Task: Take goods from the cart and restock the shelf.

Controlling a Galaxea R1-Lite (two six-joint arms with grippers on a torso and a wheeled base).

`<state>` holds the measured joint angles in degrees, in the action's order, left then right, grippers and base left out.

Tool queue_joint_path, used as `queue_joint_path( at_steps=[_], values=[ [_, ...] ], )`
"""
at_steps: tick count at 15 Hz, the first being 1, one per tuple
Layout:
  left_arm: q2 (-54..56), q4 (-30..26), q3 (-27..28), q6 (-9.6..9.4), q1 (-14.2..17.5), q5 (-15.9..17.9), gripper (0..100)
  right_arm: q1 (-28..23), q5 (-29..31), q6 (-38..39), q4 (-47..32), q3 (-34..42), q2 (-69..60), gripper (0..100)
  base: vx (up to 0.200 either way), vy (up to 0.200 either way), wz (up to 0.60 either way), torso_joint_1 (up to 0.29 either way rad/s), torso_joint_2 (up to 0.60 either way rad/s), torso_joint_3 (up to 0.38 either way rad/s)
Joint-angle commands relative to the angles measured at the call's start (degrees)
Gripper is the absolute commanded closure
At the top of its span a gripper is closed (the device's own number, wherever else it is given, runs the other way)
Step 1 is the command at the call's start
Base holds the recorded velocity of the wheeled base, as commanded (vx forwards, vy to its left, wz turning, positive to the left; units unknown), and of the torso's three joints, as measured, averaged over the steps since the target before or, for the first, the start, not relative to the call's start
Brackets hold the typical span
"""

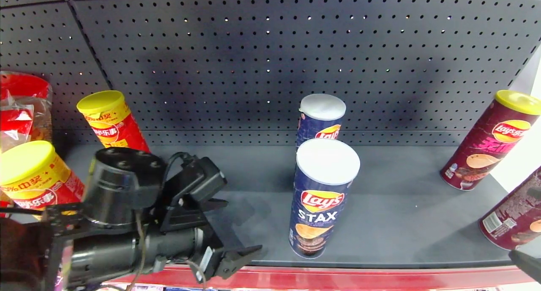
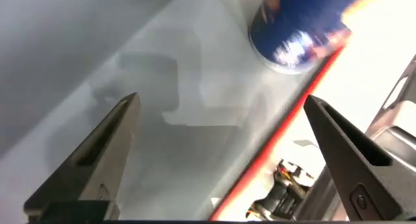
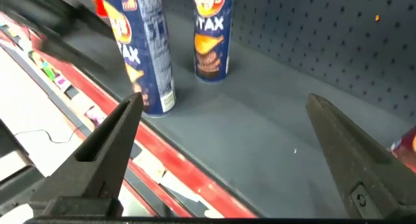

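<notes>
Two blue chip cans with white lids stand mid-shelf, the front can (image 1: 323, 198) close to the edge and the back can (image 1: 320, 120) by the pegboard. My left gripper (image 1: 243, 226) hovers open and empty over the shelf's front edge, left of the front can. In the left wrist view its fingers (image 2: 120, 130) are spread wide, with the front can's base (image 2: 292, 36) beyond them. My right gripper (image 3: 224, 100) is open and empty in front of the shelf, facing both blue cans (image 3: 143, 49) (image 3: 211, 32).
Two red cans with yellow lids (image 1: 112, 120) (image 1: 34, 177) stand at the left by a red bag (image 1: 21, 105). Two maroon cans (image 1: 492, 141) (image 1: 513, 215) stand at the right. A red price strip (image 1: 338, 278) runs along the shelf front. Bare shelf (image 1: 401, 206) lies between the blue and maroon cans.
</notes>
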<state>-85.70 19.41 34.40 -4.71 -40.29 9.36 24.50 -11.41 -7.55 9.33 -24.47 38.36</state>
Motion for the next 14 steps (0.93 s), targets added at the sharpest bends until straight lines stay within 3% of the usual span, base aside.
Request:
queue_joint_path(
  at_steps=[1,4,5,7,8,9,10,11,12,13,14],
  values=[
    [21.98,-2.88,-9.0,2.24,0.21,-4.88,0,-3.06,-0.02,-0.01,-0.01,3.55,-5.4,0,0.0,0.0,0.0,0.0,0.0,0.0],
    [36.13,-16.95,-7.33,2.51,0.3,-7.96,0,-9.74,-0.1,0.08,-3.0,4.69,-9.8,0,0.0,0.0,0.0,0.0,0.0,0.0],
    [41.14,-23.71,-6.1,4.79,0.3,-10.86,0,-13.34,-0.28,0.25,-8.01,3.02,-12.08,0,0.0,0.0,0.0,0.0,0.0,0.0],
    [48.08,-31.54,-5.31,9.98,0.65,-18.06,0,-17.21,-0.02,0.43,-15.48,1.0,-16.22,0,0.0,0.0,0.0,0.0,0.0,0.0],
    [48.87,-32.42,-5.22,10.42,0.91,-18.68,0,-17.82,0.07,0.43,-16.18,0.82,-16.65,0,0.0,0.0,0.0,0.0,0.0,0.0],
    [54.15,-40.68,-3.64,11.03,6.98,-20.7,0,-22.48,0.95,1.66,-19.87,0.3,-19.03,0,0.0,0.0,0.0,0.0,0.0,0.0],
    [56.08,-45.6,-2.59,11.21,12.34,-20.61,0,-24.42,0.95,3.06,-20.75,0.47,-19.91,0,0.0,0.0,0.0,0.0,0.0,0.0],
    [57.66,-48.15,-2.5,11.39,18.05,-20.61,0,-25.73,0.95,3.59,-21.54,1.18,-21.05,0,0.0,0.0,0.0,0.0,0.0,0.0],
    [58.54,-48.68,-2.85,11.39,20.78,-20.61,0,-26.09,0.95,3.59,-22.07,1.61,-21.93,0,0.0,0.0,0.0,0.0,0.0,0.0],
    [61.35,-49.64,-4.17,11.39,27.81,-20.61,0,-26.26,1.13,3.5,-24.18,3.46,-24.65,0,0.0,0.0,0.0,0.0,0.0,0.0],
    [64.17,-49.73,-6.19,11.39,30.71,-20.61,0,-26.79,1.39,3.5,-25.06,5.48,-26.85,0,0.0,0.0,0.0,0.0,0.0,0.0]
  ],
)
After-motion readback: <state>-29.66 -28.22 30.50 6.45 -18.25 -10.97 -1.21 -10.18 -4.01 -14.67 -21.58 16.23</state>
